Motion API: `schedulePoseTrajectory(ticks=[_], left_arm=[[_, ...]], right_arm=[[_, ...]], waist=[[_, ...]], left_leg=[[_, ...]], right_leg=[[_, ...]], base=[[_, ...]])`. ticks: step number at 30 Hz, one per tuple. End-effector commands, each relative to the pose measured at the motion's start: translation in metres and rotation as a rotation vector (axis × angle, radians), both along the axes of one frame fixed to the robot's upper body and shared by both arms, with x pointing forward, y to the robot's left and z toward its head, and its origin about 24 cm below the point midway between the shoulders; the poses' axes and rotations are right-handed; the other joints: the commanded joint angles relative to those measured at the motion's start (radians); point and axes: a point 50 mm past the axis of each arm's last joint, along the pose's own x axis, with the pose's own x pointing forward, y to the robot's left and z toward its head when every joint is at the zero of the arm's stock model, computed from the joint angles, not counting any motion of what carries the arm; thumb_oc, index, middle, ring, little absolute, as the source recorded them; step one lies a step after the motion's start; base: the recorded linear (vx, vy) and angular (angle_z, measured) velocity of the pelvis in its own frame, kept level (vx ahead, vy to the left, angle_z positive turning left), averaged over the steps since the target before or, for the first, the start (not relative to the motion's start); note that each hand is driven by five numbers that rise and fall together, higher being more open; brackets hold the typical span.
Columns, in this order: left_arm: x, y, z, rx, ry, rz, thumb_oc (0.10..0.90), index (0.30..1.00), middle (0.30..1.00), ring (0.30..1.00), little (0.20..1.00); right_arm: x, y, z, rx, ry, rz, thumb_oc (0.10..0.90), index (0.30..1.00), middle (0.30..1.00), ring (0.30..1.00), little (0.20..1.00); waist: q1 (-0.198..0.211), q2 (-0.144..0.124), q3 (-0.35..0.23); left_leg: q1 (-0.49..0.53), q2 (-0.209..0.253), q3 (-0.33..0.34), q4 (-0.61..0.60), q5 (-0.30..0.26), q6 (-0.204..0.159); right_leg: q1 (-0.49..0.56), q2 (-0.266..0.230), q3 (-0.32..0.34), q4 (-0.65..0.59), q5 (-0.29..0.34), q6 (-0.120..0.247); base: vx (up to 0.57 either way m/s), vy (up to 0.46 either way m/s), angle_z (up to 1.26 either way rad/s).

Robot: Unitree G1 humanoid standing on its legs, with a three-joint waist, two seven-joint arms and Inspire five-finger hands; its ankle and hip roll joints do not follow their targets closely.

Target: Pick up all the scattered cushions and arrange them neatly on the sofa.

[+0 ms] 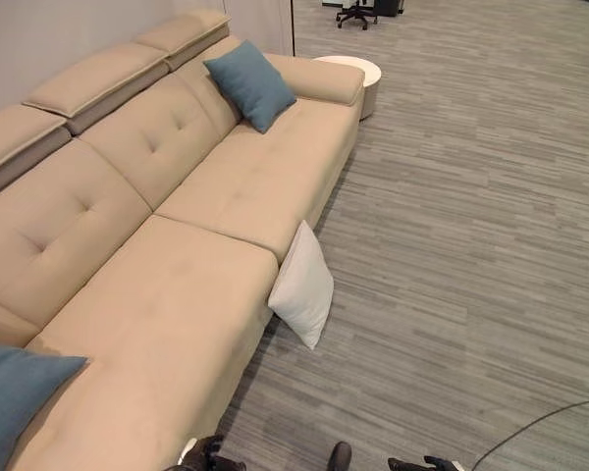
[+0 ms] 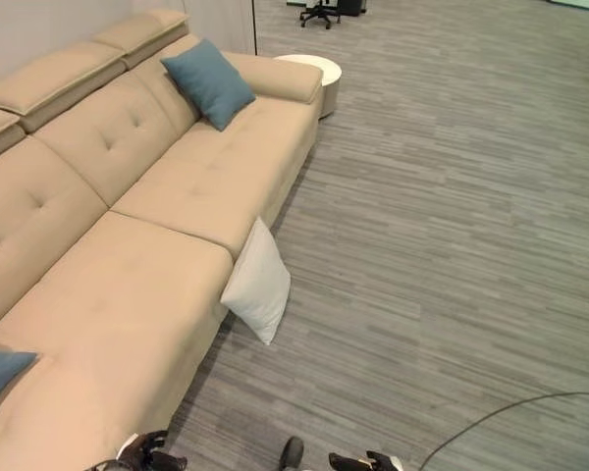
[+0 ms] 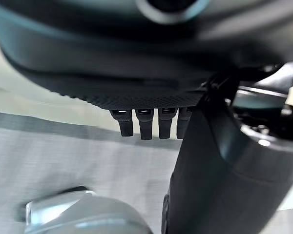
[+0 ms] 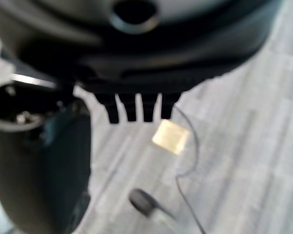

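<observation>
So there's a long beige fabric sofa with tufted back cushions running along the left side, from near left to far. Three cushions are in sight. A square white cushion is off the sofa, standing on one edge on the grey striped carpet floor and leaning against the sofa's front face, roughly at the seam between the near seat and the far one. A teal-blue square cushion is propped at the far end of the sofa, tilted against the backrest right next to the armrest. Another teal-blue cushion lies on the near-left corner of the seat, partly cut off by the edge of the head views.

Past the far armrest sits a small round white side table, and further back there's a black office chair on castors.

Both hands are down low at the near edge. The left hand has its fingers straight and spread in a row with nothing in them, hanging over the floor just beside the sofa's front. The right hand is the same deal: fingers straight and apart, empty, over bare carpet, with a small pale yellow square on the floor beneath it. Can't tell what that square is.
</observation>
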Motion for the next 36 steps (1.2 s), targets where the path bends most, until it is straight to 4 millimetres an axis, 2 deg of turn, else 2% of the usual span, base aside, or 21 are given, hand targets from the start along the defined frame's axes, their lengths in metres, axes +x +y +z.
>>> schedulePoseTrajectory(ticks=[1,2,3,5,6,7,9,11,15,16,18,20,21,22,24,25,30,32,33,36], left_arm=[[0.013,-0.020,0.001,-0.019,-0.024,-0.105,0.800,0.900,0.900,0.900,0.900],[0.014,-0.022,0.002,-0.020,-0.027,-0.117,0.800,0.900,0.900,0.900,0.900],[0.015,-0.023,0.002,-0.023,-0.029,-0.125,0.800,0.900,0.900,0.900,0.900],[0.016,-0.024,0.002,-0.027,-0.032,-0.130,0.800,0.900,0.900,0.900,0.900],[0.015,-0.024,0.002,-0.027,-0.031,-0.130,0.800,0.900,0.900,0.900,0.900],[0.014,-0.024,0.001,-0.029,-0.029,-0.125,0.800,0.900,0.900,0.900,0.900],[0.009,-0.022,0.000,-0.031,-0.016,-0.113,0.800,0.900,0.900,0.900,0.900],[-0.002,-0.018,-0.004,-0.036,0.016,-0.076,0.800,0.900,0.900,0.900,0.900],[-0.014,-0.015,-0.007,-0.041,0.053,-0.057,0.800,0.900,0.900,0.900,0.900],[-0.013,-0.014,-0.007,-0.043,0.054,-0.054,0.800,0.900,0.900,0.900,0.900],[-0.010,-0.011,-0.006,-0.037,0.048,-0.051,0.800,0.900,0.900,0.900,0.900],[-0.001,-0.007,-0.002,-0.022,0.023,-0.051,0.800,0.900,0.900,0.900,0.900],[0.002,-0.006,-0.001,-0.015,0.016,-0.058,0.800,0.900,0.900,0.900,0.900],[0.003,-0.005,0.000,-0.012,0.011,-0.055,0.800,0.900,0.900,0.900,0.900],[0.005,-0.004,0.001,-0.005,-0.001,-0.051,0.800,0.900,0.900,0.900,0.900],[0.006,-0.003,0.001,0.000,-0.003,-0.054,0.800,0.900,0.900,0.900,0.900],[0.007,-0.004,0.001,0.011,-0.002,-0.075,0.800,0.900,0.900,0.900,0.900],[-0.002,-0.006,-0.002,0.007,0.026,-0.085,0.800,0.900,0.900,0.900,0.900],[-0.002,-0.006,-0.002,0.007,0.026,-0.085,0.800,0.900,0.900,0.900,0.900],[-0.010,-0.008,-0.005,0.003,0.050,-0.080,0.800,0.900,0.900,0.900,0.900]], right_arm=[[-0.002,-0.025,0.007,-0.069,-0.005,-0.015,0.800,0.900,0.900,0.900,0.900],[-0.003,-0.026,0.008,-0.077,-0.007,-0.011,0.800,0.900,0.900,0.900,0.900],[-0.003,-0.027,0.008,-0.084,-0.007,-0.002,0.800,0.900,0.900,0.900,0.900],[-0.005,-0.028,0.008,-0.090,0.005,0.014,0.800,0.900,0.900,0.900,0.900],[-0.005,-0.028,0.008,-0.090,0.005,0.014,0.800,0.900,0.900,0.900,0.900],[-0.007,-0.027,0.007,-0.090,0.012,0.016,0.800,0.900,0.900,0.900,0.900],[-0.010,-0.025,0.006,-0.083,0.020,0.009,0.800,0.900,0.900,0.900,0.900],[-0.012,-0.024,0.005,-0.076,0.025,0.012,0.800,0.900,0.900,0.900,0.900],[-0.018,-0.020,0.003,-0.065,0.048,0.032,0.800,0.900,0.900,0.900,0.900],[-0.019,-0.021,0.003,-0.065,0.053,0.040,0.800,0.900,0.900,0.900,0.900],[-0.015,-0.022,0.004,-0.066,0.050,0.050,0.800,0.900,0.900,0.900,0.900],[-0.002,-0.023,0.007,-0.071,0.018,0.061,0.800,0.900,0.900,0.900,0.900],[0.000,-0.022,0.007,-0.072,0.010,0.060,0.800,0.900,0.900,0.900,0.900],[0.000,-0.022,0.007,-0.072,0.009,0.060,0.800,0.900,0.900,0.900,0.900],[0.000,-0.021,0.007,-0.073,0.009,0.062,0.800,0.900,0.900,0.900,0.900],[0.000,-0.021,0.007,-0.073,0.011,0.066,0.800,0.900,0.900,0.900,0.900],[0.006,-0.021,0.008,-0.079,0.010,0.080,0.800,0.900,0.900,0.900,0.900],[0.005,-0.020,0.007,-0.077,0.016,0.096,0.800,0.900,0.900,0.900,0.900],[0.005,-0.020,0.007,-0.077,0.017,0.096,0.800,0.900,0.900,0.900,0.900],[0.003,-0.015,0.006,-0.061,0.022,0.119,0.800,0.900,0.900,0.900,0.900]], waist=[[0.017,0.007,0.058],[0.021,0.007,0.054],[0.026,0.014,0.046],[0.044,0.035,0.037],[0.046,0.034,0.040],[0.066,0.050,0.033],[0.086,0.059,0.029],[0.095,0.067,0.009],[0.116,0.059,-0.028],[0.122,0.061,-0.036],[0.121,0.073,-0.031],[0.084,0.095,0.011],[0.072,0.107,0.019],[0.069,0.117,0.019],[0.066,0.122,0.015],[0.061,0.122,0.014],[0.036,0.106,0.023],[0.029,0.088,0.014],[0.029,0.089,0.015],[0.035,0.066,-0.006]], left_leg=[[-0.030,-0.042,0.024,-0.124,-0.022,0.044],[-0.029,-0.059,0.027,-0.179,-0.042,0.051],[-0.039,-0.079,0.030,-0.245,-0.036,0.054],[-0.043,-0.106,0.023,-0.395,0.021,0.052],[-0.035,-0.108,0.024,-0.404,0.024,0.052],[-0.054,-0.133,0.012,-0.494,0.091,0.046],[-0.071,-0.147,0.013,-0.535,0.129,0.044],[-0.038,-0.148,0.002,-0.572,0.128,0.067],[-0.015,-0.159,0.006,-0.547,0.101,0.091],[-0.004,-0.159,0.010,-0.545,0.089,0.099],[0.023,-0.153,0.012,-0.543,0.070,0.121],[0.046,-0.145,-0.006,-0.528,0.057,0.143],[0.056,-0.139,-0.012,-0.526,0.054,0.147],[0.072,-0.131,-0.015,-0.532,0.049,0.147],[0.108,-0.125,-0.029,-0.557,0.035,0.141],[0.132,-0.121,-0.033,-0.575,0.029,0.135],[0.204,-0.120,-0.045,-0.604,-0.014,0.104],[0.248,-0.113,-0.049,-0.609,-0.049,0.085],[0.250,-0.112,-0.049,-0.609,-0.050,0.085],[0.267,-0.077,-0.059,-0.580,-0.080,0.055]], right_leg=[[0.054,-0.034,0.081,0.006,-0.075,0.177],[0.064,-0.030,0.085,-0.003,-0.077,0.185],[0.074,-0.018,0.084,-0.016,-0.078,0.196],[0.100,0.015,0.094,-0.027,-0.090,0.200],[0.104,0.013,0.096,-0.027,-0.091,0.201],[0.138,0.048,0.115,-0.038,-0.106,0.201],[0.182,0.072,0.146,-0.046,-0.131,0.198],[0.209,0.084,0.168,-0.041,-0.161,0.192],[0.241,0.046,0.169,0.003,-0.204,0.207],[0.234,0.030,0.160,0.047,-0.206,0.220],[0.141,-0.004,0.154,0.264,-0.180,0.250],[-0.007,-0.023,0.153,0.502,-0.090,0.276],[-0.047,-0.033,0.143,0.560,-0.076,0.275],[-0.069,-0.050,0.124,0.568,-0.077,0.262],[-0.087,-0.082,0.077,0.467,-0.114,0.227],[-0.081,-0.092,0.060,0.398,-0.112,0.225],[-0.127,-0.122,0.056,0.111,0.000,0.271],[-0.112,-0.127,0.075,0.045,0.037,0.287],[-0.109,-0.126,0.074,0.042,0.038,0.287],[-0.072,-0.111,0.090,0.041,0.028,0.269]], base=[[0.24,-0.097,-0.25],[0.24,-0.076,-0.34],[0.24,-0.055,-0.32],[0.20,-0.029,-0.37],[0.25,-0.058,-0.41],[0.26,-0.061,-0.48],[0.31,-0.043,-0.51],[0.29,0.015,-0.64],[0.26,0.053,-0.36],[0.23,0.118,-0.26],[0.14,0.119,-0.32],[0.02,0.077,-0.12],[0.07,0.034,0.17],[0.17,-0.007,0.48],[0.25,-0.095,0.39],[0.25,-0.150,0.04],[0.24,-0.205,0.05],[0.30,-0.303,0.06],[0.28,-0.261,0.13],[0.24,-0.275,0.16]])
